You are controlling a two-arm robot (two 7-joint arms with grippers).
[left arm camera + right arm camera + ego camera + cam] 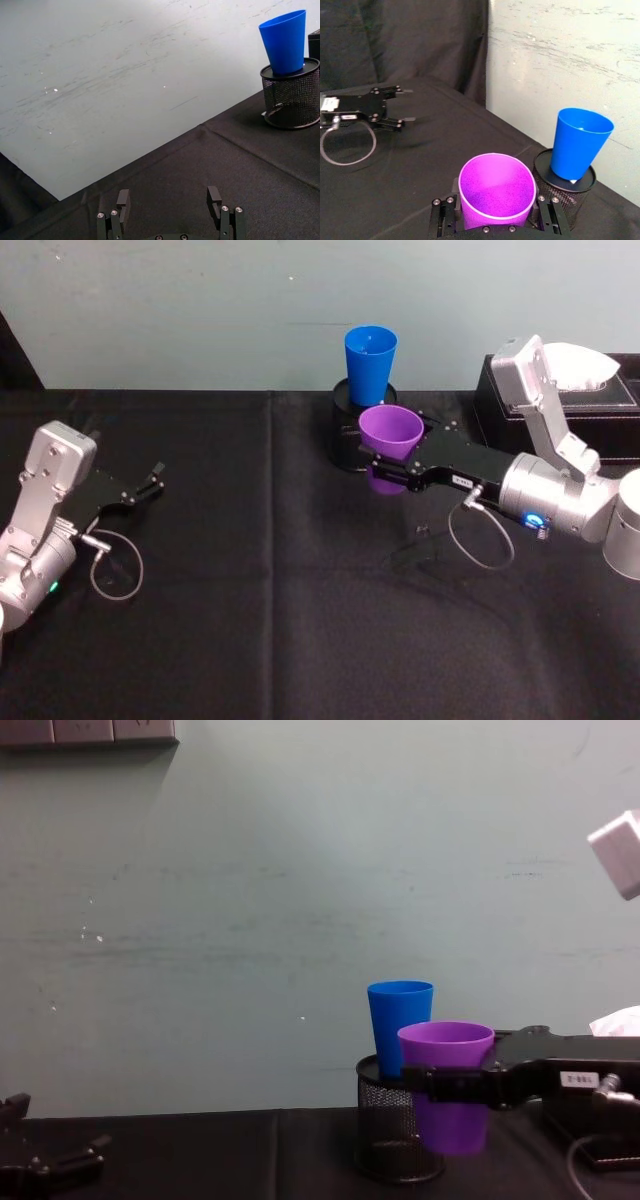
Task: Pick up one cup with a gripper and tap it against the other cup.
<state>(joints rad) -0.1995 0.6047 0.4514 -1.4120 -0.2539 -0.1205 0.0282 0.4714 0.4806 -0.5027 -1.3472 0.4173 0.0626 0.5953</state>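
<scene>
My right gripper (388, 472) is clenched on the purple cup (390, 435), one finger on each side of its middle, and holds it upright with the open rim facing up. In the chest view its base looks clear of the black cloth on the table (300, 620). The cup hangs just in front of the black wire-mesh pen holder (345, 435), on the side nearer me; I cannot tell whether it touches the mesh. The blue cup (370, 362) stands with its base on the holder's flat, closed top, so its rim sits higher than the purple rim. From my right wrist I see a gap between the two cups. The far edge of the table meets the pale wall (200, 310) right behind the holder, so there is little room beyond it. To my right, a black tissue box (610, 415) sits close behind my right arm's elbow and hems that side in. Bare cloth stretches wide toward me and across to my left. My left gripper (155, 480) rests low over that cloth near the left edge, fingers spread and released, well apart from both cups.
</scene>
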